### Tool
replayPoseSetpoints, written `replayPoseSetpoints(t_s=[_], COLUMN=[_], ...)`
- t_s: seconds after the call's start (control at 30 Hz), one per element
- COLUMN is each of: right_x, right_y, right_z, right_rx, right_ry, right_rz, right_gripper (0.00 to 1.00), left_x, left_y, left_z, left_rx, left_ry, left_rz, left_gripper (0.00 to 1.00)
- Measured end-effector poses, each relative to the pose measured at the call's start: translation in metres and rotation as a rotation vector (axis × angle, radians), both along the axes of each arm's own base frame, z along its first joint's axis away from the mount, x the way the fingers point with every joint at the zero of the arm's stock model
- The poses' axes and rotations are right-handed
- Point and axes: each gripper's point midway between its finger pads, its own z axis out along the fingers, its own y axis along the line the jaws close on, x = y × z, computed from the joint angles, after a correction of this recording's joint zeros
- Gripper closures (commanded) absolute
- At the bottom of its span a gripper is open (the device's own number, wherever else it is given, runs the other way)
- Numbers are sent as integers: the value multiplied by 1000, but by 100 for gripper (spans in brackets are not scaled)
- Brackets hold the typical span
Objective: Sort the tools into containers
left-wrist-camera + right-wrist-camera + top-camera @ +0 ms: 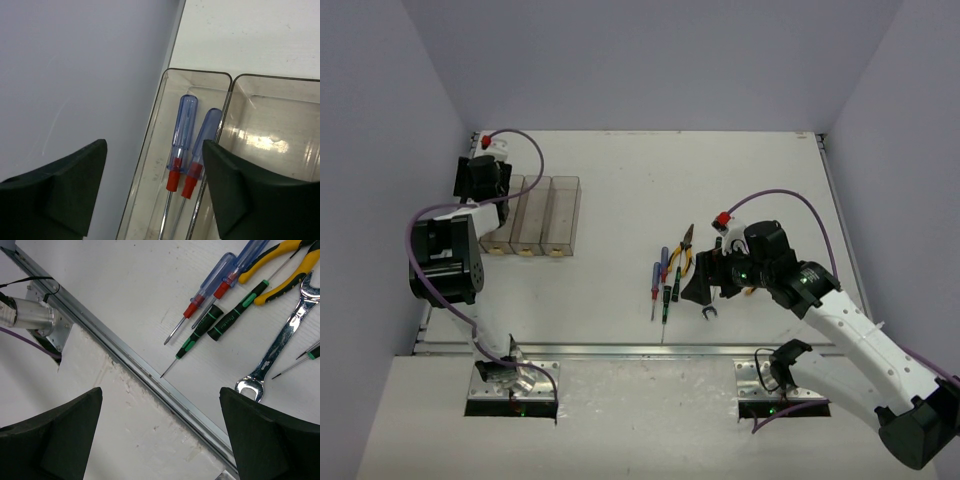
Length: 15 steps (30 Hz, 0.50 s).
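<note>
Two blue-handled screwdrivers (pixel 186 125) are deposited in the end bin (pixel 150 195) under parted, empty left fingers (pixel 65 195); next, the pile (pixel 237 310) well right of it should be picked from by spread right fingers (pixel 55 435).

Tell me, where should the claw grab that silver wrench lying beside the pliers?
Probably mid-shank, from straight above, closing across its narrow width. The wrench lies flat with its shank bare there, while the pliers crowd its upper end.
</note>
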Motion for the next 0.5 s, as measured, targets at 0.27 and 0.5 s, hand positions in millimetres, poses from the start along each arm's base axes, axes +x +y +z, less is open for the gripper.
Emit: replayPoseSetpoints(t_s=[0.27, 0.5], right_x=[4, 27], right_y=[-2, -5], right_z=[-2, -32], right_rx=[-14, -118], right_ry=[-3, 101], right_rz=[-23, -136], right_gripper=[1, 18], left_x=[26, 42], left_y=[2, -47], left_z=[54, 232], left_rx=[-107, -454], left_ry=[-95, -523], left_rz=[100, 161], left_gripper=[0, 0])
